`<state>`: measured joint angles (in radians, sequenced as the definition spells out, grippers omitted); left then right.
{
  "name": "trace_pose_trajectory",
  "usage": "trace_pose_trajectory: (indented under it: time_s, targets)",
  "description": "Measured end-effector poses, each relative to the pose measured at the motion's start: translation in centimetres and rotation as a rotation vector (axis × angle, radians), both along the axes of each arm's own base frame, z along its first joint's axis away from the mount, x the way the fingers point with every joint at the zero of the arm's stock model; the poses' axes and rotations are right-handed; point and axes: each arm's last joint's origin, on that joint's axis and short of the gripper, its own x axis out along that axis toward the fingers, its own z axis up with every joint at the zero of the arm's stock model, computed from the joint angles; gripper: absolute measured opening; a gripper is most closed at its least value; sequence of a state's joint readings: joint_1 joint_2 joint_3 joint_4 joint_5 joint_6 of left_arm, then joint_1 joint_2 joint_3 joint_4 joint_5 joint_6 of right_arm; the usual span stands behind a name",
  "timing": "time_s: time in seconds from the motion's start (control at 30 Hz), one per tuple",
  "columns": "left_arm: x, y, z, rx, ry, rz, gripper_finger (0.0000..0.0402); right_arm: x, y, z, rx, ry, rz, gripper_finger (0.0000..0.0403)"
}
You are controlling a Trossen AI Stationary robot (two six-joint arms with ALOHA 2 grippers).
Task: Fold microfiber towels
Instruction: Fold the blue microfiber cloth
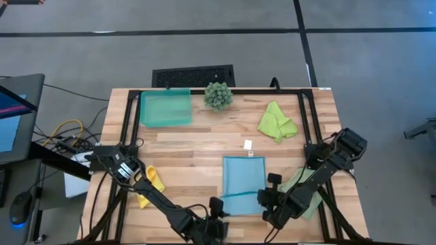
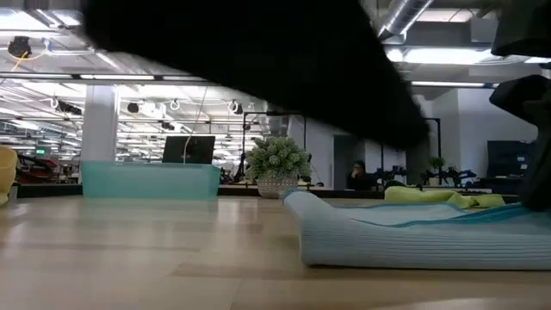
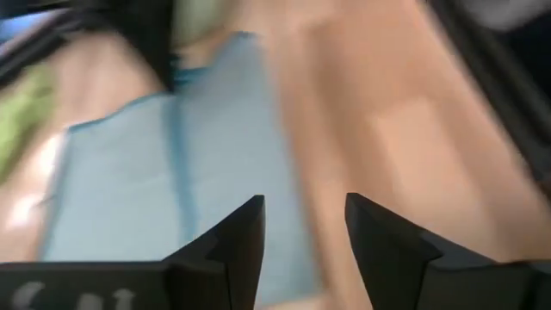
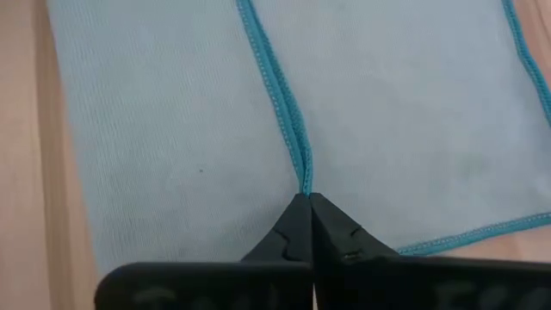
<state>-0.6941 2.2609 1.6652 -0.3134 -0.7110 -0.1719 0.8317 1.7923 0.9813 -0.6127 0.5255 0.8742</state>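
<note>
From above, the blue towel (image 1: 244, 184) is lying folded near the table's (image 1: 197, 146) front edge, between the two arms. The left gripper (image 1: 219, 206) is sitting at its front left corner, and the right gripper (image 1: 262, 199) is pressing on its front right part. The lime towel (image 1: 276, 121) is lying crumpled toward the back right, the yellow towel (image 1: 149, 184) is bunched under the left arm, and the sage towel (image 1: 308, 194) is lying under the right arm. The tray (image 1: 165, 108) and plant (image 1: 218, 95) are standing along the back edge.

From table height, the blue towel (image 2: 413, 237) is showing a rounded fold edge, with the lime towel (image 2: 443, 197) behind it; the tray (image 2: 148, 180) and plant (image 2: 277, 166) are standing farther back.

The left wrist view is showing the left gripper (image 3: 303, 226) with its fingers (image 3: 237, 241) standing apart over the towel's (image 3: 172, 189) edge, holding nothing.

In the right wrist view, the right gripper (image 4: 308, 207) is pinching its tips together on the blue towel (image 4: 172, 138), right at the teal hem.
</note>
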Motion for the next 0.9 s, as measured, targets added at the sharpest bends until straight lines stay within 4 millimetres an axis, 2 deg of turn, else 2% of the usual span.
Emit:
trace_pose_trajectory:
  time_s: [0.2,0.33,0.5,0.63,0.9]
  targets:
    - [-0.4,2.0,1.3,-0.051,-0.072,0.279,0.016,-0.8,0.4,0.0,-0.022,-0.01,-0.006,0.0007]
    - [-0.6,3.2,0.6,-0.076,-0.039,0.381,0.016,-1.1,0.1,0.0,-0.046,0.003,-0.039,0.0004]
    - [-0.2,4.8,-0.5,-0.126,-0.039,0.475,0.016,-1.2,0.0,0.0,-0.051,0.002,-0.053,0.0012]
    - [0.6,5.8,-0.5,-0.224,-0.013,0.514,0.016,-1.2,0.0,0.0,-0.051,0.002,-0.053,0.0009]
    - [1.4,6.9,-0.6,-0.287,0.001,0.552,0.016,-1.2,0.0,0.0,-0.051,0.002,-0.048,0.0012]
